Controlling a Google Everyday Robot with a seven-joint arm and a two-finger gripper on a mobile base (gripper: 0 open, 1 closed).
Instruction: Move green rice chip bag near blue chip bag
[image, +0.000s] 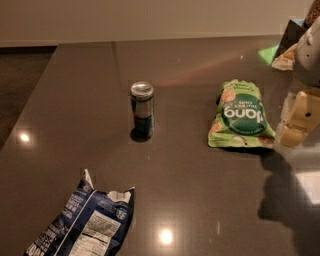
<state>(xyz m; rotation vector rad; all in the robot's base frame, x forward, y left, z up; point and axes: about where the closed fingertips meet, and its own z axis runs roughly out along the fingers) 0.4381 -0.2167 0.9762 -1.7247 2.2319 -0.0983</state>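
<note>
The green rice chip bag (241, 115) lies flat on the right half of the dark tabletop (200, 200), its long axis running from the near side to the far side with a slight lean. Its white lettering reads upside down from the camera, so the top of the print points toward the near edge; the broader end is the near one and the narrower, crimped end is the far one. The pouch looks sealed, and nothing of its contents shows. Just beside its near right corner, at the right border of the view, is the pale tan tool (295, 121); I cannot tell whether it is apart or together, but it does not touch the pouch. A slim can (142, 110) stands upright to the left of the green pouch, well apart from it, with its silvery top closed. The blue chip bag (82, 222) lies crumpled at the near left corner, far from the green pouch, partly cut off by the lower border. Its torn top edge points away from the camera, its white label panel faces up, and its inside is not visible.
</note>
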